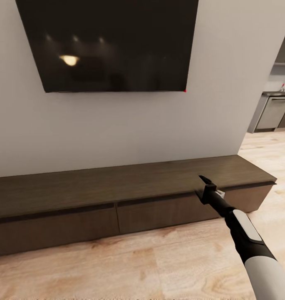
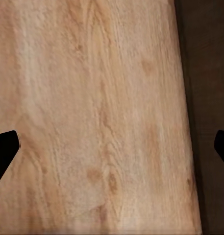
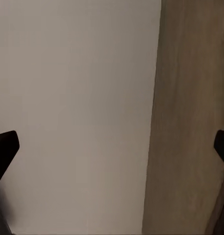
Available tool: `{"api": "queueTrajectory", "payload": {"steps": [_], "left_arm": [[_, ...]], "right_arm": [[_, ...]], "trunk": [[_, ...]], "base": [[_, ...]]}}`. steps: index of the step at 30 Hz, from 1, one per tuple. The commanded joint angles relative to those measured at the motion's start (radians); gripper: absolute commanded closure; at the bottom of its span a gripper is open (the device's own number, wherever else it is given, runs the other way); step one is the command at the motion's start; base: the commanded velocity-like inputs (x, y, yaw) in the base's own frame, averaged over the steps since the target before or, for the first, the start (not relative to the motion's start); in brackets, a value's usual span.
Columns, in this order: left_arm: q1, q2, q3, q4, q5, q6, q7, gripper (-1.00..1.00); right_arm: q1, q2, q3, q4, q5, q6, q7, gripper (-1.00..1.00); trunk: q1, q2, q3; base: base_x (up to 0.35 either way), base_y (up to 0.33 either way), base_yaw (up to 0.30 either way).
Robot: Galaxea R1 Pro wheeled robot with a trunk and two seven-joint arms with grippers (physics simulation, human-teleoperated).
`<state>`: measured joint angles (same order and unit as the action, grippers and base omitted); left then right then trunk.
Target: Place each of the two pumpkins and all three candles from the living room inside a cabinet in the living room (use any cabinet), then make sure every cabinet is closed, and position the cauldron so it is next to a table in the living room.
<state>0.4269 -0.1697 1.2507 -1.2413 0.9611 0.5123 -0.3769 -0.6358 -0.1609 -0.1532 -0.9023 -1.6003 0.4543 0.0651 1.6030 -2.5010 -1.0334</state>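
Jaws spread wide and empty on the right gripper (image 1: 205,181), reached out from the head view's lower right, its tip hanging over the front lip of the long cabinet (image 1: 117,187), toward that unit's right-hand stretch. The cabinet runs lengthwise across the picture under the wall-mounted television (image 1: 113,41), flat against the pale wall (image 1: 117,125), so the fronts lie just below and this side of the jaws; the right arm is plainly the nearer one. Two flat fronts show with a seam between them, both looking shut, though the third section behind the arm is partly covered. A kitchen appliance (image 1: 273,112) peeks in at far right, cut by the edge. Over to the left wrist view: the left gripper (image 2: 112,147) has its jaws open too, just the two dark tips at the sides, aimed down at the light wooden floor (image 2: 92,122) with a dark strip alongside that I can't identify. Right wrist view: the jaws stand apart, wall on one side, brown cabinet top on the other. Exact height above that top is hard to judge. No pumpkin, candle or cauldron to report here.
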Motion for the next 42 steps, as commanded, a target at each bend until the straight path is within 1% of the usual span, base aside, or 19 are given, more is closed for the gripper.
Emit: {"api": "queueTrajectory", "payload": {"steps": [1, 4, 9, 17, 19, 20, 22, 23, 25, 26, 27, 32, 36, 38, 40, 41, 42], "left_arm": [[0.000, 0.000, 0.002, -0.003, 0.006, 0.012, 0.002, -1.00], [0.000, -0.001, 0.011, -0.008, 0.003, 0.019, 0.005, -1.00], [0.000, 0.000, 0.024, -0.009, 0.000, 0.022, 0.007, -1.00], [0.000, 0.002, 0.025, -0.009, -0.003, 0.019, 0.009, -1.00], [0.000, 0.002, 0.025, -0.009, -0.003, 0.019, 0.009, -1.00], [0.000, 0.002, 0.026, -0.009, -0.003, 0.019, 0.009, -1.00], [0.000, 0.003, 0.026, -0.009, -0.004, 0.019, 0.008, -1.00], [0.000, 0.003, 0.026, -0.009, -0.004, 0.018, 0.008, -1.00], [0.000, 0.004, 0.026, -0.009, -0.004, 0.018, 0.008, -1.00], [0.000, 0.004, 0.026, -0.009, -0.004, 0.018, 0.008, -1.00], [0.000, 0.004, 0.026, -0.009, -0.004, 0.018, 0.008, -1.00], [0.000, 0.004, 0.026, -0.009, -0.004, 0.018, 0.007, -1.00], [0.000, 0.003, 0.026, -0.009, -0.004, 0.018, 0.007, -1.00], [0.000, 0.003, 0.026, -0.009, -0.004, 0.018, 0.007, -1.00], [-0.012, 0.014, 0.037, -0.020, 0.008, 0.030, -0.004, -1.00], [-0.012, 0.020, 0.042, -0.019, 0.008, 0.036, -0.010, -1.00], [-0.012, 0.025, 0.042, -0.019, 0.008, 0.041, -0.013, -1.00]], "right_arm": [[0.000, 0.000, -0.002, 0.002, -0.001, -0.006, 0.004, -1.00], [0.001, 0.000, 0.000, 0.025, 0.001, -0.041, 0.008, -1.00], [0.000, 0.000, 0.004, 0.099, -0.001, -0.062, 0.012, -1.00], [-0.002, 0.000, 0.003, 0.121, -0.003, -0.066, 0.013, -1.00], [-0.002, 0.000, 0.003, 0.122, -0.003, -0.067, 0.023, -1.00], [-0.002, 0.000, 0.003, 0.123, -0.003, -0.067, 0.035, -1.00], [-0.002, 0.000, 0.004, 0.126, -0.001, -0.068, 0.109, -1.00], [-0.002, 0.000, 0.005, 0.136, 0.001, -0.069, 0.178, -1.00], [-0.003, 0.000, 0.005, 0.161, 0.002, -0.071, 0.244, -1.00], [-0.005, 0.000, 0.005, 0.191, 0.002, -0.073, 0.298, -1.00], [-0.006, 0.000, 0.005, 0.205, 0.003, -0.073, 0.318, -1.00], [-0.009, 0.000, 0.003, 0.245, 0.012, -0.076, 0.380, -1.00], [-0.011, -0.005, 0.004, 0.246, 0.021, -0.075, 0.391, -1.00], [-0.013, -0.009, 0.005, 0.230, 0.026, -0.074, 0.390, -1.00], [-0.024, 0.003, 0.014, 0.219, 0.037, -0.085, 0.401, -1.00], [-0.030, 0.008, 0.013, 0.214, 0.043, -0.088, 0.407, -1.00], [-0.034, 0.008, 0.013, 0.208, 0.045, -0.088, 0.408, -1.00]], "trunk": [[0.000, -0.001, -0.005], [0.002, -0.001, -0.016], [0.004, -0.003, -0.036], [0.007, -0.004, -0.067], [0.008, -0.005, -0.074], [0.009, -0.005, -0.078], [0.010, -0.006, -0.086], [0.010, -0.006, -0.090], [0.011, -0.006, -0.097], [0.012, -0.006, -0.101], [0.012, -0.007, -0.105], [0.014, -0.008, -0.125], [0.016, -0.009, -0.140], [0.017, -0.009, -0.148], [0.017, -0.009, -0.148], [0.017, -0.009, -0.148], [0.017, -0.009, -0.148]], "base": [[0.002, -0.001, 0.001], [0.001, -0.001, 0.000], [0.000, 0.000, 0.000], [0.000, 0.000, 0.000], [0.000, 0.000, 0.000], [0.000, 0.000, 0.000], [0.000, 0.000, 0.000], [0.000, 0.000, 0.000], [0.000, 0.000, 0.000], [0.000, 0.000, 0.000], [0.000, 0.000, 0.000], [0.000, 0.000, 0.000], [0.000, 0.000, 0.000], [0.000, 0.000, 0.000], [0.000, 0.000, 0.000], [0.000, 0.000, 0.000], [0.000, 0.000, 0.000]]}}
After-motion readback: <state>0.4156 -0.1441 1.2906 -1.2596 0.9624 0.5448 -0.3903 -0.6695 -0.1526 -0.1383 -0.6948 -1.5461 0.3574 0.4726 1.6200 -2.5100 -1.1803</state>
